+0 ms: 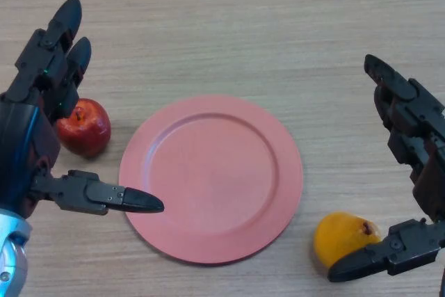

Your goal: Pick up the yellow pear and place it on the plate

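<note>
Matt plate (208,241) — wood-grain table (222,26)

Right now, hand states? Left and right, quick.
Left hand: open, fingers straight, holding nothing, beside the apple.
Right hand: open, holding nothing, thumb by the pear.

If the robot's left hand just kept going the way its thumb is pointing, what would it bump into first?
Most likely the pink plate. The left hand has its thumb aimed right, its tip already over the plate's near-left rim. How high it hovers above the plate is unclear.
</note>
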Available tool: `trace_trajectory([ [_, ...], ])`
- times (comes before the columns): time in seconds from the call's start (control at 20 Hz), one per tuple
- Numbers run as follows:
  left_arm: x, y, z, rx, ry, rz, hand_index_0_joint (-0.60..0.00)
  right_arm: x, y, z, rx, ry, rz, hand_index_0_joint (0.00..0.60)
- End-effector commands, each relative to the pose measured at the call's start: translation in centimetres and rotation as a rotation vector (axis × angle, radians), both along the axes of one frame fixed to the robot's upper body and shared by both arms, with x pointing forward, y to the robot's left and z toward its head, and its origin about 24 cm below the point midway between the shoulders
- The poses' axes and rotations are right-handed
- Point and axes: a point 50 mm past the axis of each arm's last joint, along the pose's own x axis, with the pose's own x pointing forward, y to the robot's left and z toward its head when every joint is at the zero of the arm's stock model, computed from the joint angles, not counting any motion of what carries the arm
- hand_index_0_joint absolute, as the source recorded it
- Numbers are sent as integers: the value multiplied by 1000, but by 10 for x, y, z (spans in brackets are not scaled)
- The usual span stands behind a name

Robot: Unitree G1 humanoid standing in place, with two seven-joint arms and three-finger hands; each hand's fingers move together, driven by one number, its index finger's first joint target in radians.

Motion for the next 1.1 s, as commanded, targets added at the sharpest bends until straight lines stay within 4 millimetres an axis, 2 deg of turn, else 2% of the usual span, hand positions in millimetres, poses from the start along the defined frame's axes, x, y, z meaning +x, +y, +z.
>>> trace_trajectory([
  [0.05, -11, 6, 29, 67, -212, 23, 0, -10, -1, 29, 6, -222, 47, 0],
  [0.4, -11, 6, 28, 60, -220, 29, 0, -10, -4, 26, 11, -220, 45, 0],
  [0.6, -7, 3, 27, 48, -201, 22, 0, -8, -5, 6, -37, -231, 27, 0],
  [1.1, -6, 10, 25, -1, -195, 42, 0, 15, -31, -50, -110, -237, -90, 0],
])
